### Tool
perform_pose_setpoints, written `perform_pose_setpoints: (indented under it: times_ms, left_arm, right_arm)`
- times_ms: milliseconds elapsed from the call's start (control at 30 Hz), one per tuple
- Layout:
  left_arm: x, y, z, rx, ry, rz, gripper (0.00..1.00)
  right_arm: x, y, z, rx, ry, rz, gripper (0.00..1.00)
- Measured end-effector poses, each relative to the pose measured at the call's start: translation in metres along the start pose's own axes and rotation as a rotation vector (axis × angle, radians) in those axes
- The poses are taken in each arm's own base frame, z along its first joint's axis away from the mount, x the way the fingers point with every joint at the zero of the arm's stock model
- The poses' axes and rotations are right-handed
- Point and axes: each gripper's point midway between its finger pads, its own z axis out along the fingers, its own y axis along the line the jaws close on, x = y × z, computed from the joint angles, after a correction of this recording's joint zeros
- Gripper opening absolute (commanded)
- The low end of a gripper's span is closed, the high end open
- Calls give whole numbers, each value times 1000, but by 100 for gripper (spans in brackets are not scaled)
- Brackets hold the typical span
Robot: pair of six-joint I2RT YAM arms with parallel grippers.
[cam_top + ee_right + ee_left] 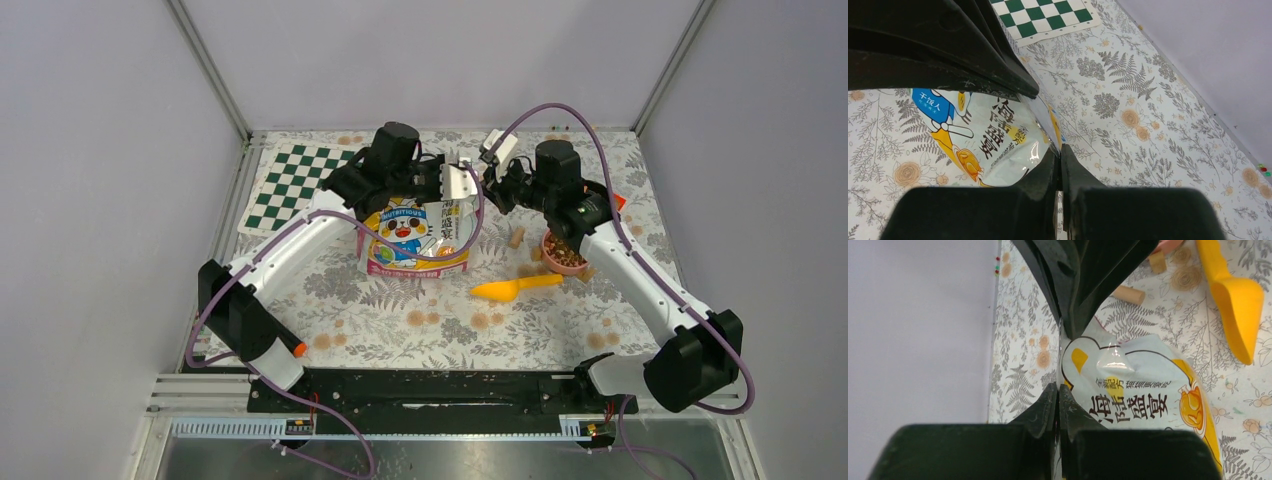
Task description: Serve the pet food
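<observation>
The glossy yellow bag [415, 238] with the cartoon cat stands on the floral cloth, mid-table. My left gripper [447, 183] and right gripper [497, 188] meet at its top right corner. In the left wrist view the left gripper [1059, 390] is shut on the edge of the bag [1143, 390]. The right wrist view shows the right gripper [1059, 155] shut on the bag's [998, 140] edge too. Brown pet food [565, 254] fills a pink bowl [549, 240] under the right arm.
A yellow scoop [515, 288] lies in front of the bowl, right of the bag. Tan cork pieces [517, 237] are scattered between bag and bowl. A green checkered mat [300, 185] lies at the back left. Grey walls close in on three sides.
</observation>
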Motion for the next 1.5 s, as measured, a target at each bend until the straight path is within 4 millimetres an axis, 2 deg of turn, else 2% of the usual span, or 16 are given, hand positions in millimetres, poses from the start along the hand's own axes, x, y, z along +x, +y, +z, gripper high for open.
perform_pose_setpoints:
  times_ms: [433,1033,1200,1500]
  left_arm:
    - [17,2,-21,-20,111,7,0]
    - [59,4,-90,-81,218,-68,0]
    - [64,4,-98,-78,222,-90,0]
    - [64,0,-101,-63,213,-101,0]
  right_arm:
    - [-1,-2,-3,19,-10,0,0]
    - [-6,0,-10,24,-30,-13,0]
    - [-5,3,-14,20,-26,-15,0]
    - [-6,7,-22,-32,-47,-27,0]
